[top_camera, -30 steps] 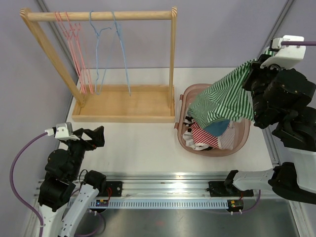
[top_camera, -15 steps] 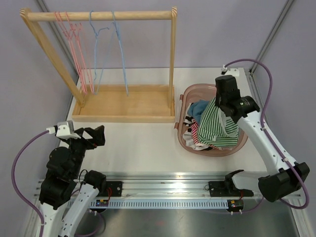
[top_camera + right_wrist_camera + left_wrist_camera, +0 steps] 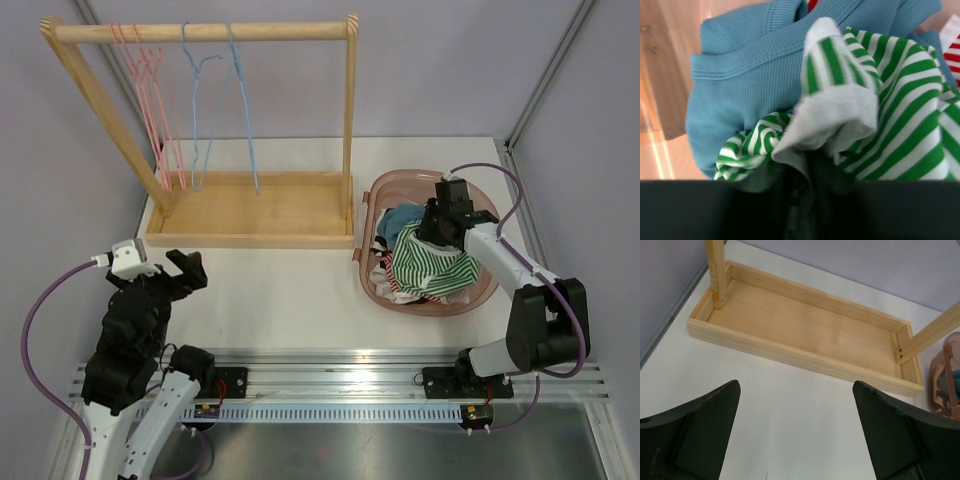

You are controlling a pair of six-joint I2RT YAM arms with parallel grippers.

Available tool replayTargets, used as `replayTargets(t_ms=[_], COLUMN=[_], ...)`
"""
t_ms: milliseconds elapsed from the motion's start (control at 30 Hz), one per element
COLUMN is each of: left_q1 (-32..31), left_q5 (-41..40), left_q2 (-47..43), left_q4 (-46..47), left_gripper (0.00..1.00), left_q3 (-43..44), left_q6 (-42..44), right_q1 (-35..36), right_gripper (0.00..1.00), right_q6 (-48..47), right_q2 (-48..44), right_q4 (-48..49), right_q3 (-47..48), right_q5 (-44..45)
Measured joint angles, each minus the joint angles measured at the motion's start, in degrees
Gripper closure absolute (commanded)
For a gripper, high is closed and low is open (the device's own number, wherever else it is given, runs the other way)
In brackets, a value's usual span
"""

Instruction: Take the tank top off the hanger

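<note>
- Two fingers of the right gripper [image 3: 433,234] are sunk into the clothes pile. In the wrist view they are lost in shadow under bunched cloth, so I cannot tell whether they pinch it or stand apart.
- The tank top [image 3: 432,262], green-and-white striped, lies crumpled on top of that pile, touching a blue shirt [image 3: 740,75] on its far side.
- The basket [image 3: 386,186] rings the pile, and its left rim sits just beside the right post of the rack [image 3: 350,120].
- The left gripper [image 3: 795,440], its fingers spread wide, hovers over bare table [image 3: 280,290], with the near edge of the rack's wooden base [image 3: 805,330] ahead of it.
- The hangers [image 3: 150,110], pink and blue, hang bare on the left half of the rail, well apart from the basket.
</note>
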Motion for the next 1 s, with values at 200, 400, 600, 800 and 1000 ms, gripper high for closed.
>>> replayTargets(t_ms=[200, 400, 600, 800, 1000], left_q1=[0.98, 1.18, 1.16, 1.16, 1.16], left_q5=[-3.56, -4.26, -2.82, -1.53, -2.47], left_q2=[2.97, 5.73, 10.99, 16.06, 16.48], left_q4=[-2.08, -3.78, -7.30, -12.26, -17.94], left_gripper=[0.01, 0.01, 0.01, 0.01, 0.01], left_q3=[1.14, 3.56, 10.93, 18.69, 23.23], left_q6=[-1.25, -0.46, 3.50, 4.61, 5.25], right_q1=[0.04, 0.02, 0.02, 0.02, 0.11], right_gripper=[0.10, 0.01, 0.01, 0.00, 0.00], right_q6=[-0.72, -3.72, -6.99, -9.18, -11.98], right_q2=[-0.70, -3.89, -14.91, -25.81, -34.01], right_q4=[-5.66, -13.94, -19.89, -27.08, -35.54], right_q3=[6.75, 20.31, 25.18, 28.81, 31.74], right_q5=[-1.90, 0.66, 1.99, 2.12, 4.31])
